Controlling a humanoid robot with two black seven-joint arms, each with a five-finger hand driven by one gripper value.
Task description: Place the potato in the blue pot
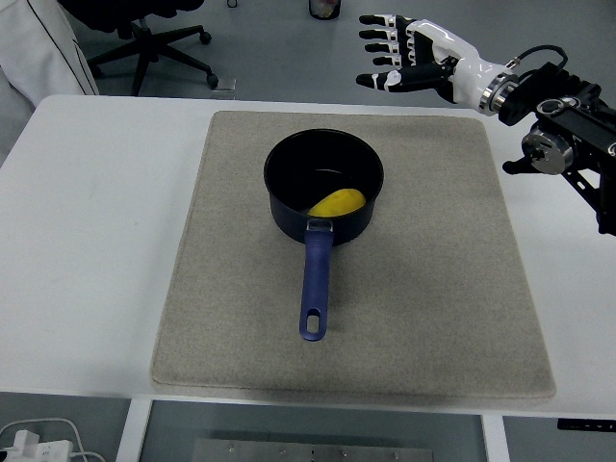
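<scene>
A white tabletop fills most of the view, seen from above and from the robot's side. On it lies a large beige mat, rectangular, reaching from near the far edge almost to the near edge.

Towards the back of the mat stands a blue pot, dark inside, upright. Its long blue handle points towards the near edge of the tabletop and has a hole at its end.

From the right edge comes a black robot arm, held over the far right corner of the tabletop. It ends in a white and black hand raised in the air past the far edge of the mat, up and to the right of the pot and well apart from it. Its five fingers are spread wide and point left. The hand holds nothing.

Inside the pot, against the wall nearest the handle, lies the yellow potato. Part of it is hidden by the pot's near rim.

At the top left, on the grey floor beyond the tabletop, an office chair's black wheeled base shows.
</scene>
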